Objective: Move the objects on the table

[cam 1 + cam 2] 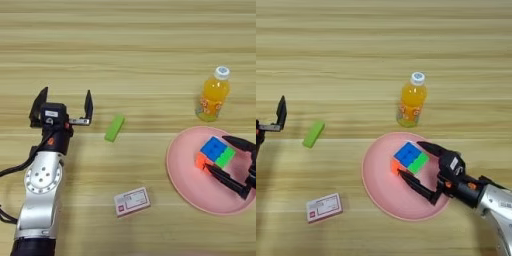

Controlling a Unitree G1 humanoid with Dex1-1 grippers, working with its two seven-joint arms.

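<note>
The right gripper (417, 163) reaches over the pink plate (381, 197), jaws spread to either side of the cube (410, 158), which lies on the plate; the fingertips look close to its faces but not pinching. This reads as a grasp or a release of the cube. To grip well, centre the cube between the jaws and press on flat faces, not corners. The left gripper (63, 105) hovers over the bench (130, 45) with jaws spread, beside the green bar (114, 128). The bottle (412, 99) stands behind the plate; the box (132, 201) lies nearer.
</note>
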